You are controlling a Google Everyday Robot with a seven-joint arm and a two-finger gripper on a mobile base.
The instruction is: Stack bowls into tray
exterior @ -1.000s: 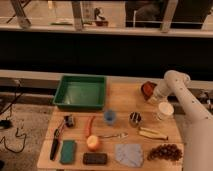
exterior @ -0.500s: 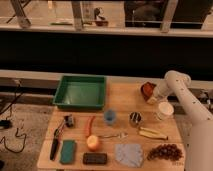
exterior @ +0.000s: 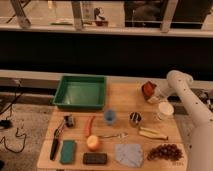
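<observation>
Bowl [exterior: 146, 89] is held tilted at the right rear of the tabletop [exterior: 125, 97] by the gripper [exterior: 152, 95]; jaws are closed on its rim, presumably for carrying; tray [exterior: 59, 95] is seen well apart leftward, empty.

White tubular arm [exterior: 192, 106], rounded joints; gripper [exterior: 153, 94] fingers clamped on bowl [exterior: 147, 89]

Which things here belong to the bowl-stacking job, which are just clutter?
Job: bowl, held by the gripper over the table's far right; green tray.
Clutter: blue cup, metal cup, white cup, spoon, banana, grapes, green sponge, blue cloth.
</observation>
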